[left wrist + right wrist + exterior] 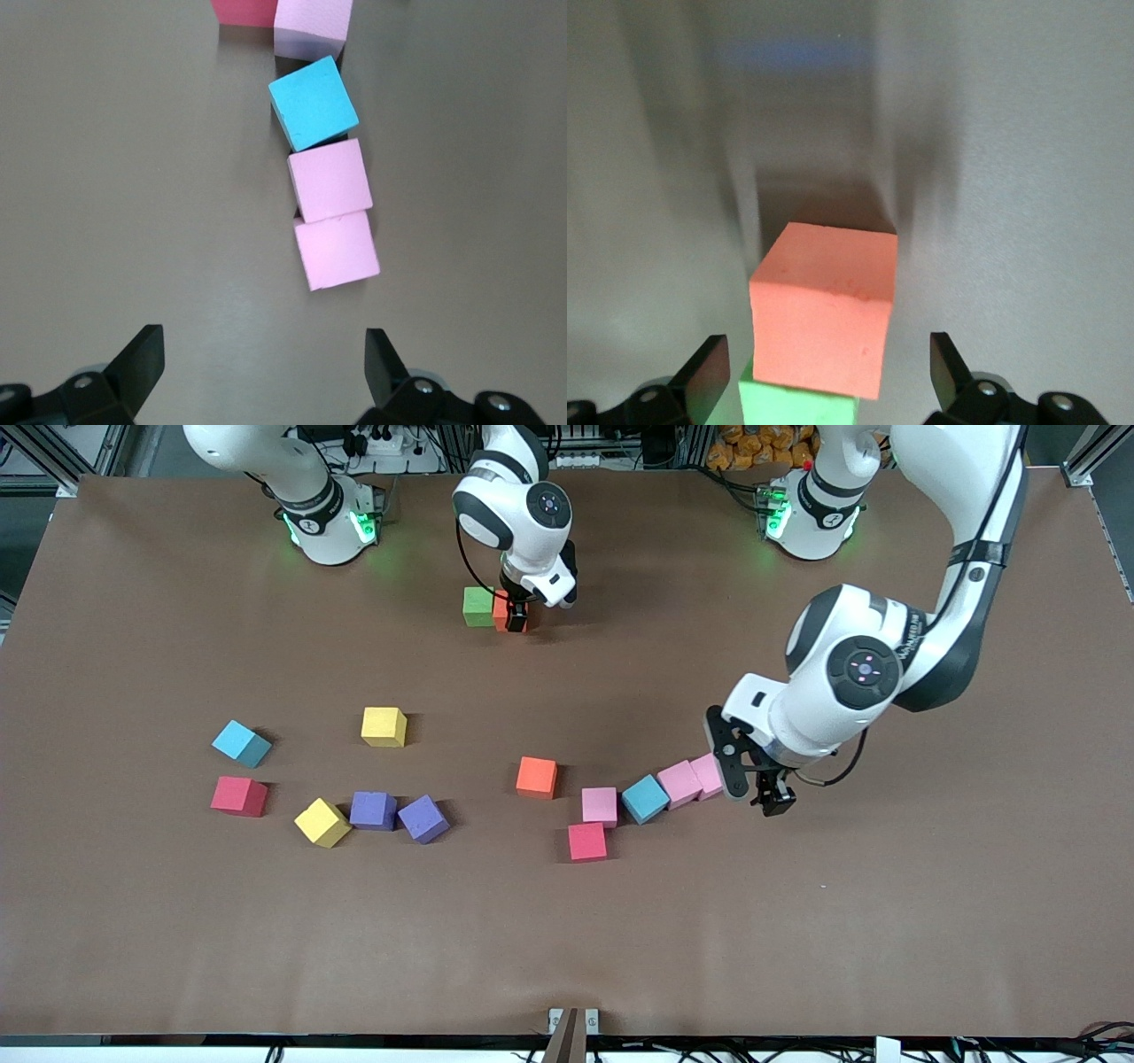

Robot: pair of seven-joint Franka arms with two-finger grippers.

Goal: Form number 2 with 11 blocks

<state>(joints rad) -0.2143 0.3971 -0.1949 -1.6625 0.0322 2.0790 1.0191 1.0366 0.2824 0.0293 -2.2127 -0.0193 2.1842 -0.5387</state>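
Front view shows the number 2 barely begun: a green block and an orange block sit touching each other on the bench, close to the robots' bases, and the right gripper is down at the orange one. In the right wrist view that orange block lies between the spread fingers with bare gaps on both sides, so the gripper is wide and holds nothing; the green block shows beside it, touching.

The left gripper hangs high, wide and empty too, just beside the end of a crooked chain of blocks: two pink blocks, and, a light blue block and a third pink block. In the left wrist view the end pink block lies straight ahead of the open fingers, a little toward one of them, and the chain runs away from the gripper lengthwise. So the left arm is clearly the nearer for that block, while the scattered yellow, purple, red and blue ones toward the right arm's end lie nearer the front camera than the right gripper's pair. My guess is the end pink block is the easiest next pick, being free on three sides
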